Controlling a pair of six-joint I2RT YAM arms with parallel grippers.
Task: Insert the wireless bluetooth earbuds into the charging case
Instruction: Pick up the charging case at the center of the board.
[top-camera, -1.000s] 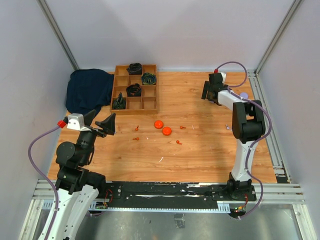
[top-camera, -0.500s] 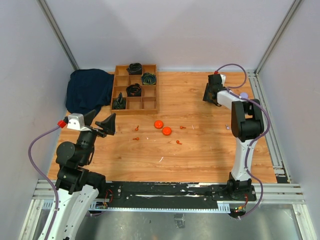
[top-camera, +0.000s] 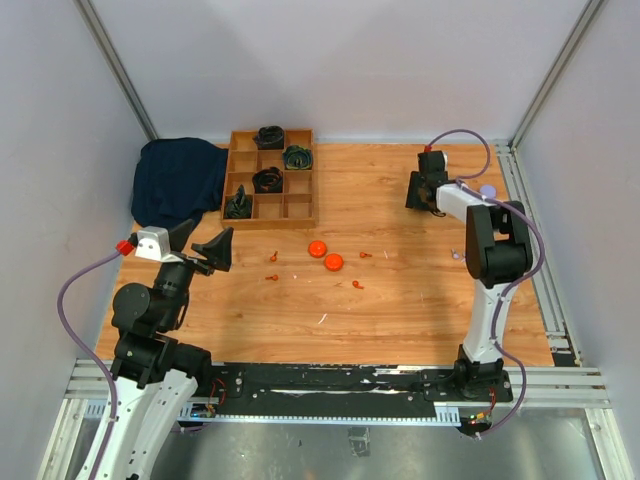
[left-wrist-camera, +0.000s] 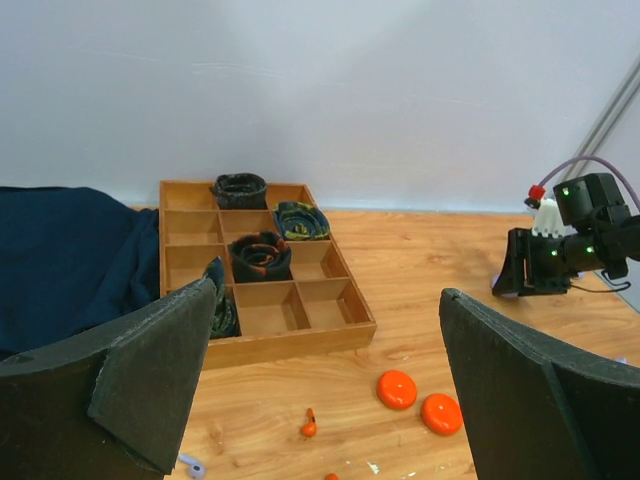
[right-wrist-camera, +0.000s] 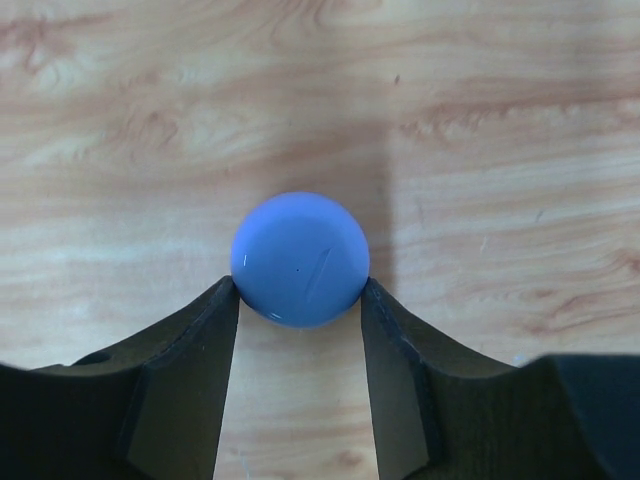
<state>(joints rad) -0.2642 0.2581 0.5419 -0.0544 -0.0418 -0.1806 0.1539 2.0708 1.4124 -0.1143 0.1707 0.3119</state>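
A round lilac-blue disc (right-wrist-camera: 300, 255), which looks like the charging case, lies on the wood at the far right. My right gripper (right-wrist-camera: 300, 287) is shut on it, a fingertip (right-wrist-camera: 225, 310) touching each flank. From above, the right gripper (top-camera: 418, 195) hides this disc. Tiny orange earbuds (top-camera: 272, 256) (top-camera: 365, 254) (top-camera: 357, 285) lie scattered mid-table beside two orange discs (top-camera: 317, 248) (top-camera: 333, 262). My left gripper (left-wrist-camera: 330, 370) hangs wide open above the near left, holding nothing. An orange earbud (left-wrist-camera: 309, 425) and a pale lilac one (left-wrist-camera: 190, 463) lie below it.
A wooden compartment tray (top-camera: 268, 222) with dark rolled items stands at the back left, and a dark blue cloth (top-camera: 175, 180) lies beside it. Another lilac disc (top-camera: 487, 189) lies by the right arm, near the metal rail (top-camera: 535, 270).
The right wrist has shifted slightly and settled lower over the far right of the table. The left arm has stayed still.
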